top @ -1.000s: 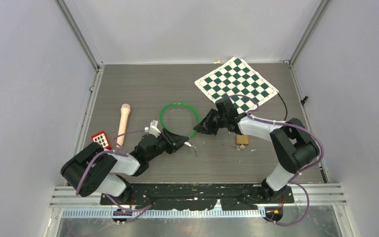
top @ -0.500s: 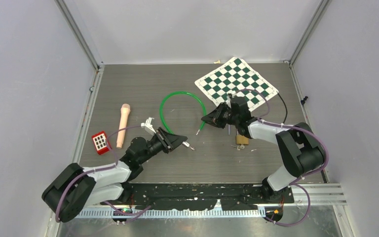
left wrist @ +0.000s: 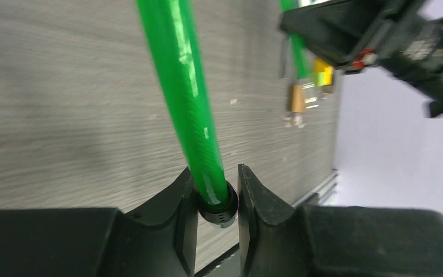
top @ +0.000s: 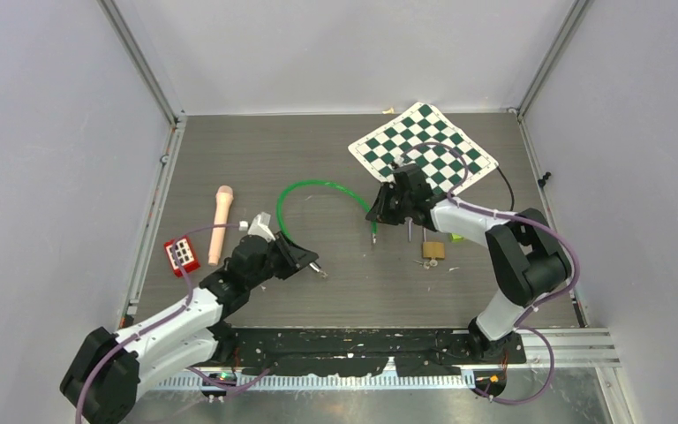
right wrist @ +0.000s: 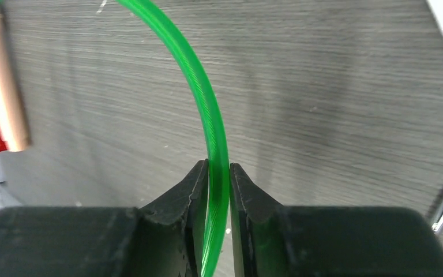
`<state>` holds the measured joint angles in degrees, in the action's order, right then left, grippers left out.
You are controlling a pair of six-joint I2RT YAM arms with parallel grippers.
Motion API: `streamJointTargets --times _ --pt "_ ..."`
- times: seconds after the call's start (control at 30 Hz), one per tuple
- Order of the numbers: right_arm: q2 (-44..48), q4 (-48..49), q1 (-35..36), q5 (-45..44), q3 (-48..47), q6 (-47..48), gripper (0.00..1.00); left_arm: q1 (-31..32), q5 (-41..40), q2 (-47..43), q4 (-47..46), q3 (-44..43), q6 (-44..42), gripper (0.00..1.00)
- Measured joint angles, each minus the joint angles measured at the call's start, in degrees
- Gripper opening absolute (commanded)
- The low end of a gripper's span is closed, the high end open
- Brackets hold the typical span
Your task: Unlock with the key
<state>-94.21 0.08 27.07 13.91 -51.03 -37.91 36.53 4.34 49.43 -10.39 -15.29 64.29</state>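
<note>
As laid out on the grey table (top: 229,150), items run thus. Green cable (top: 318,184): an open arc at centre, lifted at both ends. Left gripper (left wrist: 217,176), at 7 o'clock of the arc: jaws narrow, clamped on the cable's black end cap (left wrist: 219,209). Right gripper (right wrist: 218,168), at 3 o'clock of the arc: jaws narrow, pressed on either side of the cable a little short of its other end, which hangs down past the fingers. Brass padlock (top: 433,250): lying on the table at 4 o'clock of the right gripper, apart from it. The small metal bits just beside the padlock are too small to identify. Green-and-white chequered mat (top: 424,146): 1 o'clock of the table. Pink cylinder (top: 221,221) and red block (top: 181,256): 9 o'clock side.
</note>
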Motion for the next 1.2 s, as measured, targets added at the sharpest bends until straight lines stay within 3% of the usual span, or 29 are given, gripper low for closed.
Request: streamJointTargets --times 0.07,0.2,0.3,0.4,0.5,0.57,0.63,0.77,0.93,1.2 --pt "-1.4 -4.2 1.2 -3.6 -3.0 2.8 0.30 -0.7 -0.3 1.2 3.4 0.0 -0.1 0.00" --pt "-3.1 -9.5 3.0 -9.8 -6.9 6.4 0.46 -2.3 -0.3 5.9 8.8 0.0 0.1 0.00" --pt "-3.1 -12.1 3.6 -13.4 -7.3 8.0 0.56 -3.1 -0.5 7.5 11.8 0.0 0.2 0.13" --pt "-1.8 -15.6 3.8 -16.5 -7.2 9.4 0.63 -3.4 -1.4 7.3 14.9 -0.3 0.4 0.43" --pt "3.9 -18.8 3.8 -20.3 -6.4 11.0 0.67 -3.5 -4.3 5.4 19.6 -1.9 -0.8 0.81" --pt "10.4 -20.3 3.8 -23.1 -5.7 12.0 0.70 -3.5 -7.1 3.0 23.6 -3.2 -1.5 0.97" --pt "17.4 -21.2 3.8 -26.0 -5.0 12.8 0.76 -3.6 -10.3 0.2 27.7 -4.9 -2.3 1.00" --pt "35.5 -21.4 3.8 -33.2 -2.1 14.8 0.97 -3.6 -17.1 -6.5 36.4 -9.4 -4.9 0.99" --pt "56.9 -21.7 3.8 -42.7 1.8 20.0 0.95 -3.6 -25.9 -16.7 47.1 -17.8 -10.7 0.99" --pt "75.1 -26.0 3.8 -54.6 5.2 27.0 0.96 -3.6 -39.7 -34.6 56.8 -30.8 -21.8 0.99"
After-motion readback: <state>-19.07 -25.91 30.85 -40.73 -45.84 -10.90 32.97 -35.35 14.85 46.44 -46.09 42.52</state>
